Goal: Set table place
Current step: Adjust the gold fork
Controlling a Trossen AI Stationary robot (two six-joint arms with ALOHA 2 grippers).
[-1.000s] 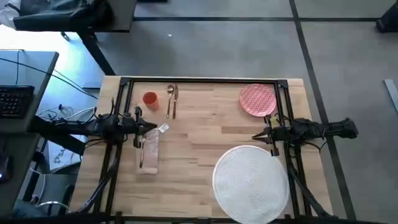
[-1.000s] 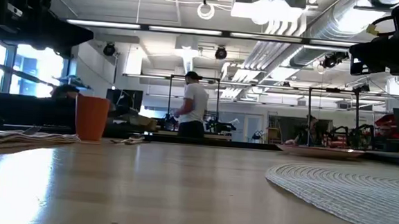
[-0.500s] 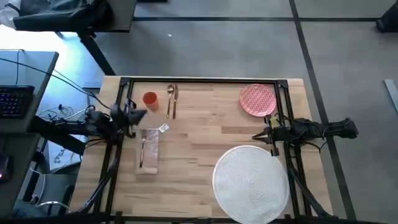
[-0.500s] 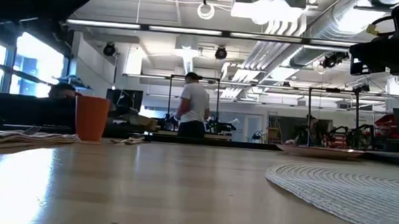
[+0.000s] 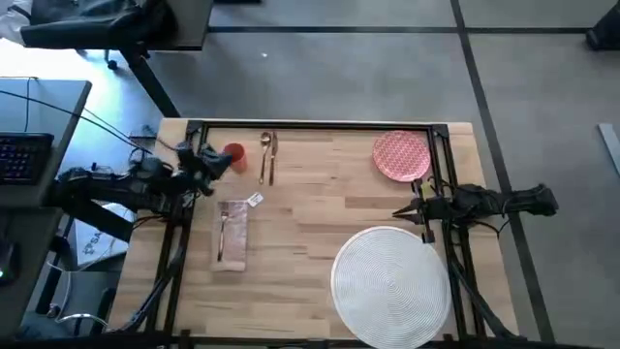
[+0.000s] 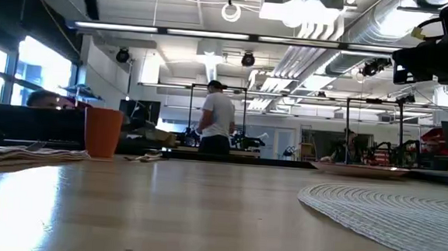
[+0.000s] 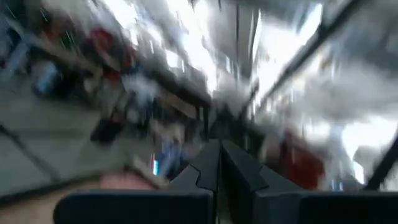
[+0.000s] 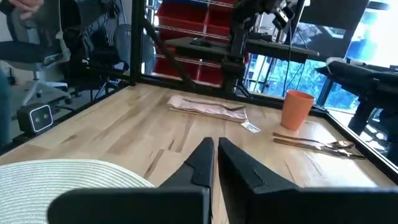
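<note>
The table [image 5: 320,213] is a light-wood butcher-block top on a black metal frame, standing on a grey floor; a dark desk with a keyboard [image 5: 21,155] sits off its left side. In the low view the room beyond is a workshop with ceiling ducts and strip lights, and a person in a white shirt [image 6: 218,125] stands far back, facing away.

Items on the table:
- Round white woven placemat [image 5: 390,285] at the near right, reaching the table's near edge.
- Red-patterned pink plate [image 5: 401,155] at the far right corner, well apart from the placemat.
- Orange-red cup [image 5: 234,154] upright near the far left corner.
- Two pieces of gold-toned cutlery [image 5: 268,155] lying side by side just right of the cup, not touching it.
- Beige-pink napkin [image 5: 232,236] flat at the left side, with a fork [image 5: 222,233] lying lengthwise on it and a small white tag [image 5: 255,200] at its far right corner.

Left gripper [image 5: 217,165]: raised over the table's left edge, just left of the cup. Its wrist view is blurred; the fingers [image 7: 205,168] meet at the tips, clenched on nothing.

Right gripper [image 5: 399,210]: above the right side of the table, between plate and placemat, pointing left. Its fingers [image 8: 202,158] are pressed together, holding nothing.
</note>
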